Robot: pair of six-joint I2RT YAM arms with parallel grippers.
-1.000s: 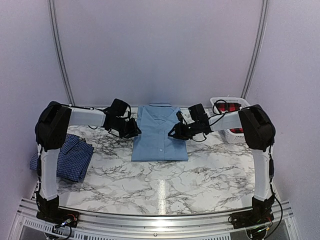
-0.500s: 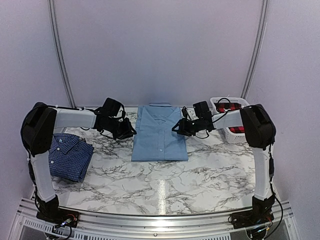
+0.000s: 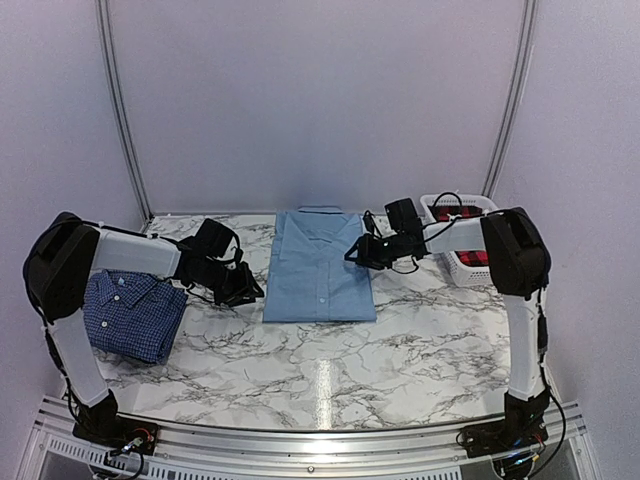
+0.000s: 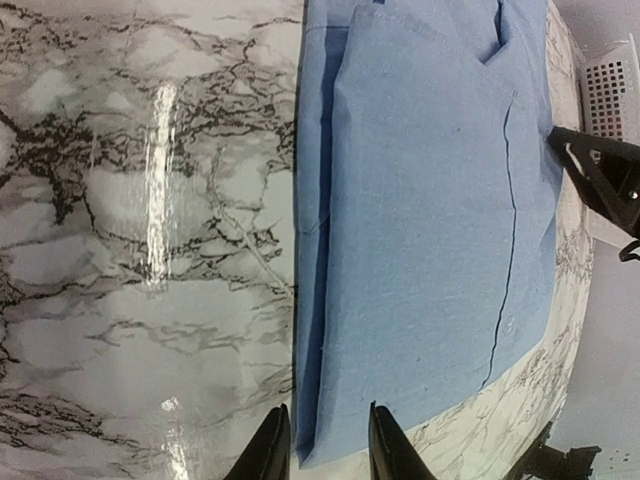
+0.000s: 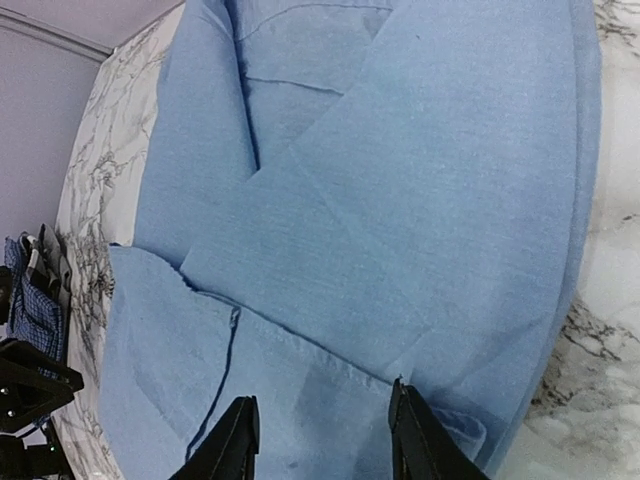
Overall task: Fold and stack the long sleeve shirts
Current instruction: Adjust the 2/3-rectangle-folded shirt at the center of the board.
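So we've got the light blue shirt (image 3: pixel 320 275) folded into a neat rectangle mid-table (image 3: pixel 400 350), collar at the far end. Both arms sit at its side edges, probably to square it up or lift it. The left gripper (image 4: pixel 323 440) has its fingers parted just outside the left edge, pinching nothing. The right gripper (image 5: pixel 322 425) is spread above the right side, also empty. The dark blue checked shirt (image 3: pixel 135 312) lies folded well off left, so no stacking yet. The white basket (image 3: pixel 468 262) crowds the right arm a bit.

The light blue shirt (image 3: pixel 318 268) is plain; the checked shirt (image 3: pixel 135 312) is dark blue with fine white lines. The table (image 3: pixel 420 350) is white marble veined grey-black.
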